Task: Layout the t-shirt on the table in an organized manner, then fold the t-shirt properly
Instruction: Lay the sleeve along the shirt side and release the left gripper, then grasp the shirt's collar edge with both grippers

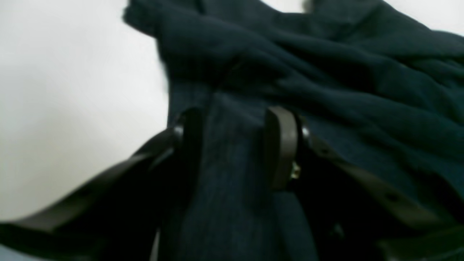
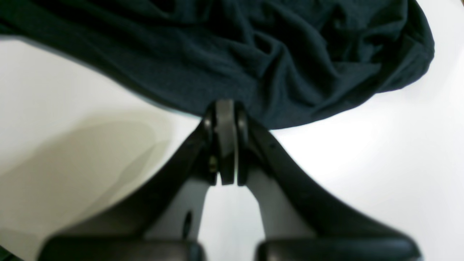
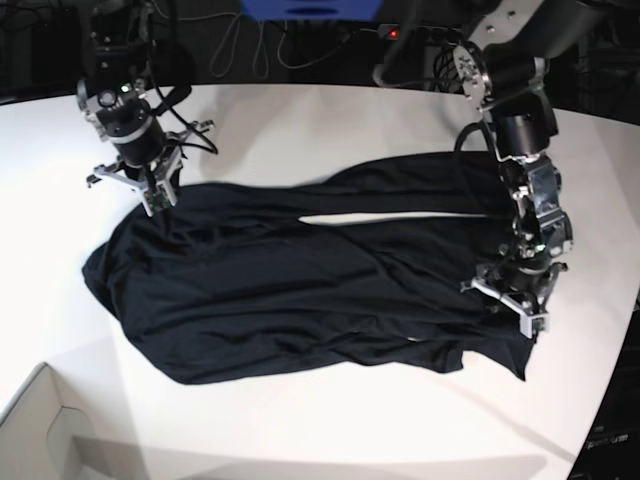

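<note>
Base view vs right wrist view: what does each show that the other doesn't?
Only the base view: the whole t-shirt spread out and wrinkled on the table, the left gripper at the shirt's other end, a cardboard box corner, and cables behind the table.

Only the right wrist view: the right gripper up close, jaws pressed together at the shirt's edge, and the fine creases in the fabric.

Both: the black shirt, the white tabletop, and the right gripper at the shirt's edge.

Black arms (image 3: pixel 520 130) with cabled silver joints and dark curved claws (image 2: pixel 225 145).
</note>
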You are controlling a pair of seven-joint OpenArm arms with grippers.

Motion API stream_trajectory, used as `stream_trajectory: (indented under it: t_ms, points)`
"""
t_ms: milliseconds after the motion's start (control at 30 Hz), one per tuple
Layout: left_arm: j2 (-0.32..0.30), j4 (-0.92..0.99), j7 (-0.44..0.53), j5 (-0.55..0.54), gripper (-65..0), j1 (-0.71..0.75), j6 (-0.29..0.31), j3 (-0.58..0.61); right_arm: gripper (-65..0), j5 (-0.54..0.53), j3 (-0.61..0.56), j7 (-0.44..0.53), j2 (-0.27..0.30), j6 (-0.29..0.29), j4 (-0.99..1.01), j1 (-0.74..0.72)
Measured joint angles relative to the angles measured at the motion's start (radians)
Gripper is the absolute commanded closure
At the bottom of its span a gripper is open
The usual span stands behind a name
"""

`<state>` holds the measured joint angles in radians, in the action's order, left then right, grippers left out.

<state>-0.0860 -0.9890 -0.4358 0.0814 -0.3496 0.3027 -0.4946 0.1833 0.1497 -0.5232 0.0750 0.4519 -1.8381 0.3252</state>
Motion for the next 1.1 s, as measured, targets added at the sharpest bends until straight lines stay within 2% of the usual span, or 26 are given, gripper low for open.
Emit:
stream_trajectory:
  t_ms: [833, 900, 1100]
  points:
    - [-0.005, 0.051, 0.007, 0.000, -26.5, -0.003, -0.004, 0.005, 0.0, 0.000, 0.000, 0.003, 0.000, 0.000, 0.028, 0.000]
    - [-0.005, 0.051, 0.007, 0.001, -21.6, -0.002, -0.004, 0.005, 0.0, 0.000, 0.001, 0.003, 0.000, 0.000, 0.028, 0.000]
    - [-0.005, 0.051, 0.007, 0.000, 0.0, -0.003, -0.004, 0.004, 0.0, 0.000, 0.001, 0.003, 0.000, 0.000, 0.028, 0.000]
